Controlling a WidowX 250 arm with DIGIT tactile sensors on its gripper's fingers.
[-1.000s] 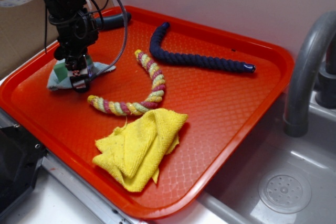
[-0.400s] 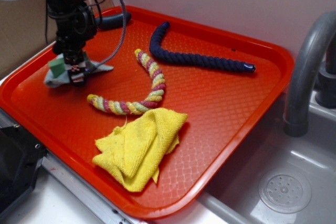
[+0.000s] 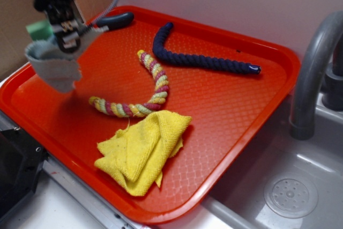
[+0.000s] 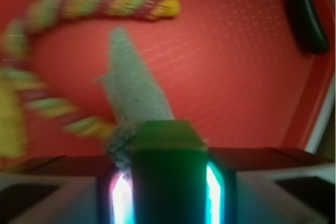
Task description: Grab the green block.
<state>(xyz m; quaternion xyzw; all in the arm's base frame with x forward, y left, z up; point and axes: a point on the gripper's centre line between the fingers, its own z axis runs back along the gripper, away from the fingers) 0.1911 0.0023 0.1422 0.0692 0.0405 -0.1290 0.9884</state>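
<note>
Gripper (image 3: 60,29) is now well above the orange tray (image 3: 225,132), up from tray level a sec ago, w/ the green block (image 3: 38,28) going up with it. Jaws are closed on the block; wrist view shows it clamped square between the two pads, filling the gap. Catch: the grey-blue cloth (image 3: 53,65) has come up too, where a moment ago it lay on the tray under the block. It hangs from the gripper, clear of the tray surface, so it's prob pinched in alongside the block.

Meaning for task: grab looks done, block is off the tray, but the hold isn't clean. Cloth in the jaws could let the block slip.

Exterior view gives height above tray & the rest of the layout: multicolour rope (image 3: 150,87), navy rope (image 3: 198,60), yellow cloth (image 3: 142,151), all untouched. Wrist view, blurred, shows what exterior can't: cloth (image 4: 134,85) bunched at the left pad beside the block (image 4: 168,177), trailing down.
</note>
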